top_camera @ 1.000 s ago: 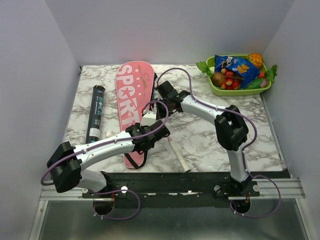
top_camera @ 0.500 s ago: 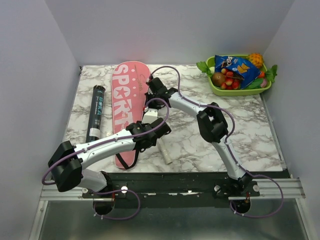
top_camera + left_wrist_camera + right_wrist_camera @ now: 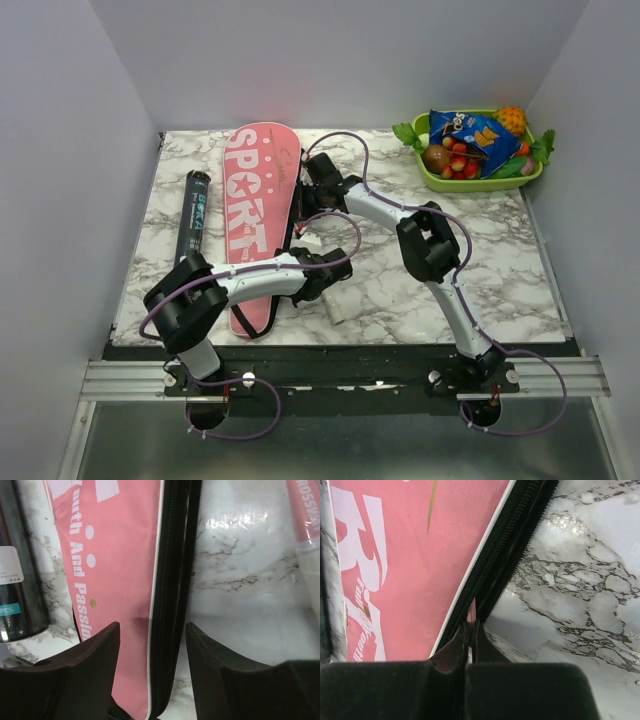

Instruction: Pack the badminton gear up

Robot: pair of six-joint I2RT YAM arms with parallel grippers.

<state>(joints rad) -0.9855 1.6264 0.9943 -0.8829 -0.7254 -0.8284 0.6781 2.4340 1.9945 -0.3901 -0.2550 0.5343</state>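
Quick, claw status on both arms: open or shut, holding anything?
Left claw: open, empty, over the zipper edge of the pink racket bag.
Right claw: closed, pinching a thin pink tab at the bag's zipper, likely the pull.

We are looking at a robot lab cell: plain pale walls [image 3: 330, 60] box in a marble-patterned counter [image 3: 500, 270], and the left arm [image 3: 250, 280] and right arm [image 3: 430, 250] stand bolted to a bare metal rail [image 3: 560, 378] at its near edge.
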